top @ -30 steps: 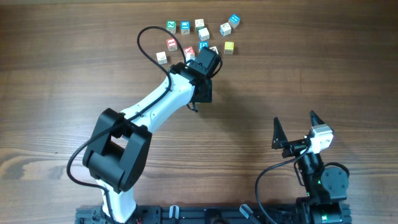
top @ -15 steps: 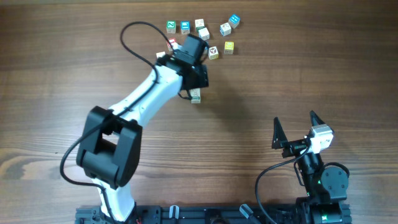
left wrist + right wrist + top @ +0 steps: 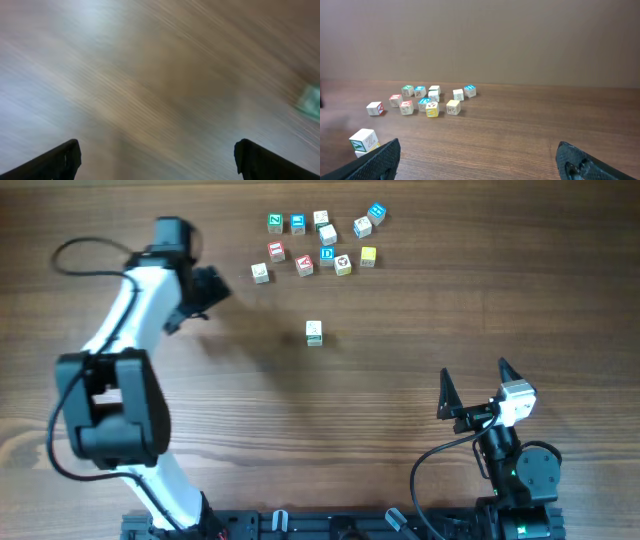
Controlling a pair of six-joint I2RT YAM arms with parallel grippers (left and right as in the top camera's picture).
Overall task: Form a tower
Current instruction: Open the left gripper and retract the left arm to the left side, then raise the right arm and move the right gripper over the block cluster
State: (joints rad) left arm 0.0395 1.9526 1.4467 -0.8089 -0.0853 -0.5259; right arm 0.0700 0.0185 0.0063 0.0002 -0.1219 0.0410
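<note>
The tower stands alone mid-table, a short stack seen from above as one white top face. In the right wrist view the tower sits at the lower left, a white cube with a green letter over a yellow edge. My left gripper is far off to the tower's left, open and empty. The left wrist view is motion-blurred, its gripper showing dark fingers wide apart over bare wood. My right gripper hangs open near the front right; in its own view the right gripper holds nothing.
Several loose letter cubes lie scattered at the back of the table, and the same loose cubes show mid-left in the right wrist view. A blurred pale green shape sits at the left wrist view's right edge.
My left gripper opened, left a cube at the tower's spot, and the arm swung away to the far left. The right arm has not moved.
</note>
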